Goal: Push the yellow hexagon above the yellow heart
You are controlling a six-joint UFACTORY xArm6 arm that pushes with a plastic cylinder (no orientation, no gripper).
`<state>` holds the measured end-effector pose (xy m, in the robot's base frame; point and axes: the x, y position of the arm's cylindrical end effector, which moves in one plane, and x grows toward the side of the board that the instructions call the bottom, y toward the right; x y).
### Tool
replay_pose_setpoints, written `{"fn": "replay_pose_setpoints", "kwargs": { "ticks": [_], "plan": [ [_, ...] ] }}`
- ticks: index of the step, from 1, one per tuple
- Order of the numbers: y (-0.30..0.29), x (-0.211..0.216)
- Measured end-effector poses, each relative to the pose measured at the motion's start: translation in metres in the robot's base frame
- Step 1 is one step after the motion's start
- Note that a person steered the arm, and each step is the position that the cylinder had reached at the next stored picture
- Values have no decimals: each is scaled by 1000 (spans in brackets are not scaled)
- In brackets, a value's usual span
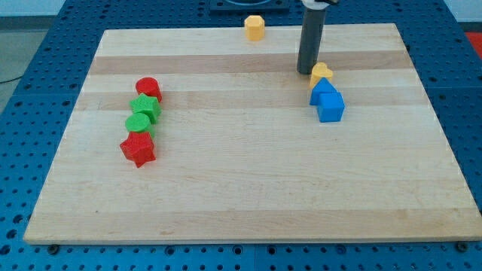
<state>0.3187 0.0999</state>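
Your wooden bench [248,188] lay on a blue perforated base [38,68]. The yellow hexagon [254,27] sat at the bench's twelve-o'clock edge, alone. The yellow heart [321,73] was at about four o'clock from it, well apart. Your tool was a bare rod with nothing to open or close; my tip [306,72] stood just beside the heart at its nine o'clock, seemingly touching it, and gripping nothing. A blue block [323,92] touched the heart at six o'clock, and a blue cube [330,107] pressed against that. Far off at nine o'clock ran a column: red cylinder [148,88], green star-like block [146,108], green rounded block [138,123], red star [138,149].
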Motion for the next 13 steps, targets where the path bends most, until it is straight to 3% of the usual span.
{"fn": "replay_pose_setpoints", "kwargs": {
  "ticks": [1,2,3,4,5,7,10,11,13],
  "plan": [
    [-1,0],
    [-40,-1],
    [-135,-35],
    [-189,-109],
    [-182,-126],
    [-83,-126],
    [-52,-124],
    [-17,-126],
    [56,-105]
  ]
}}
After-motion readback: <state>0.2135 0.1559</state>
